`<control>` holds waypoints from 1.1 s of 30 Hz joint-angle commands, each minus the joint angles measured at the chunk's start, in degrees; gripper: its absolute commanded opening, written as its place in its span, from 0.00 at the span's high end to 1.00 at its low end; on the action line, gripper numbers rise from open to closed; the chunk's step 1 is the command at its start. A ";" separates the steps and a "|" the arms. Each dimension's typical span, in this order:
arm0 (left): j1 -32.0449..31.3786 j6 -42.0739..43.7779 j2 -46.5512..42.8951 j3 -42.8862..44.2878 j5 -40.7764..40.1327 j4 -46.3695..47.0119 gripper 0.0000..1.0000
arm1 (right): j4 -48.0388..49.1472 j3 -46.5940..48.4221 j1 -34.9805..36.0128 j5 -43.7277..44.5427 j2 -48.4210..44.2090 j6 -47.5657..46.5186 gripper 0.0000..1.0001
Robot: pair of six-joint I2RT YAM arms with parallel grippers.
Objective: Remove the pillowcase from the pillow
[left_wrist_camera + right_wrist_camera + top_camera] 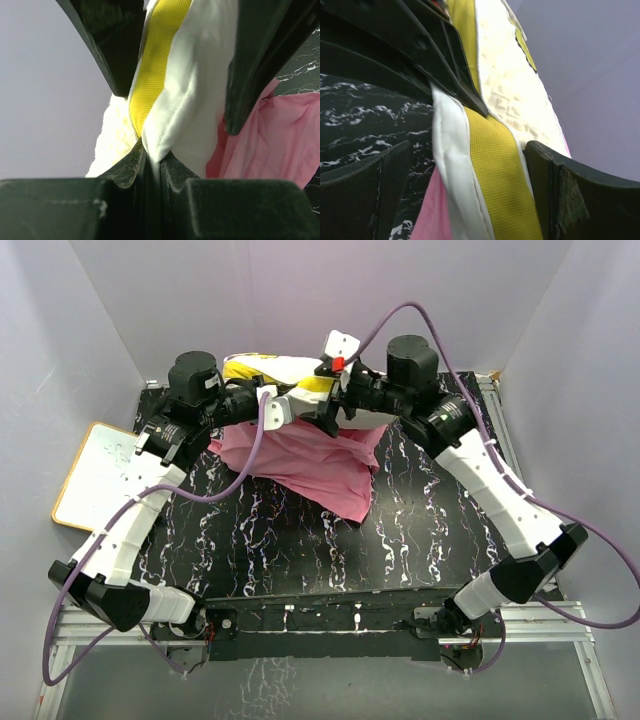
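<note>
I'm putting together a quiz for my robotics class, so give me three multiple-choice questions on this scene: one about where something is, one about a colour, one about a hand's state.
1. Where is the white board?
A) at the table's left edge
B) at its far right corner
C) in its middle

2. What colour is the pillow's band?
A) blue
B) yellow
C) green

3. The left hand is:
A) open, holding nothing
B) shut on the white board
C) shut on the pillow

Answers: 1 A, the top view shows it there; 2 B, both wrist views show yellow; 3 C, it pinches the white fabric.
</note>
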 commanded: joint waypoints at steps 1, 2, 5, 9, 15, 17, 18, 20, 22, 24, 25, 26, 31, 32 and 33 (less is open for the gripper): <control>-1.07 0.53 -3.19 -0.88 3.91 2.65 1.00 | -1.63 2.24 0.34 10.60 3.44 -5.74 0.02; -1.34 0.65 -3.52 -1.11 3.69 2.70 1.00 | -1.88 2.75 0.38 11.78 4.43 -6.44 0.02; -1.83 0.52 -4.16 -1.30 3.54 2.52 1.00 | -2.72 3.69 1.64 15.38 7.11 -8.57 0.02; -2.29 -1.90 -4.65 -0.99 3.77 2.28 1.00 | -0.25 1.11 6.37 23.53 9.43 -14.37 0.01; -2.43 -11.47 -4.68 0.53 1.28 5.63 1.00 | 14.43 -5.31 5.01 25.14 8.06 -10.25 0.48; -2.19 -18.16 -4.61 0.61 -3.43 9.80 0.83 | 20.61 -8.32 0.43 21.22 6.25 -4.00 0.65; -1.29 -21.81 -4.40 0.63 -5.58 11.54 0.61 | 23.95 -10.36 -2.08 18.28 4.90 -0.17 0.72; 3.91 -32.09 -3.95 0.44 -6.34 14.91 0.36 | 31.37 -15.47 -6.74 12.93 1.84 6.67 0.83; 11.74 -43.79 -3.50 -0.97 -4.24 19.30 0.27 | 36.39 -19.10 -10.45 9.15 -0.40 11.12 0.90; 17.80 -51.07 -1.95 -1.03 -2.97 18.75 0.19 | 39.31 -21.73 -13.11 6.53 -2.02 14.06 0.92; 20.70 -54.17 -0.79 -0.81 -1.73 17.26 0.18 | 42.07 -24.00 -14.14 5.30 -3.11 15.69 0.92; 23.49 -57.10 0.84 -0.74 0.41 15.08 0.09 | 44.94 -26.94 -15.10 3.92 -4.66 17.69 0.92; 29.82 -51.38 8.85 -2.72 14.22 3.78 0.03 | 52.86 -32.52 -18.04 -0.99 -7.93 23.56 0.92; 29.82 -46.68 10.36 -2.49 16.51 0.36 0.03 | 53.71 -32.84 -18.35 -1.45 -8.10 24.52 0.92; 29.82 -42.56 11.71 -2.41 18.40 -3.04 0.03 | 54.56 -33.06 -18.96 -2.17 -8.23 25.85 0.92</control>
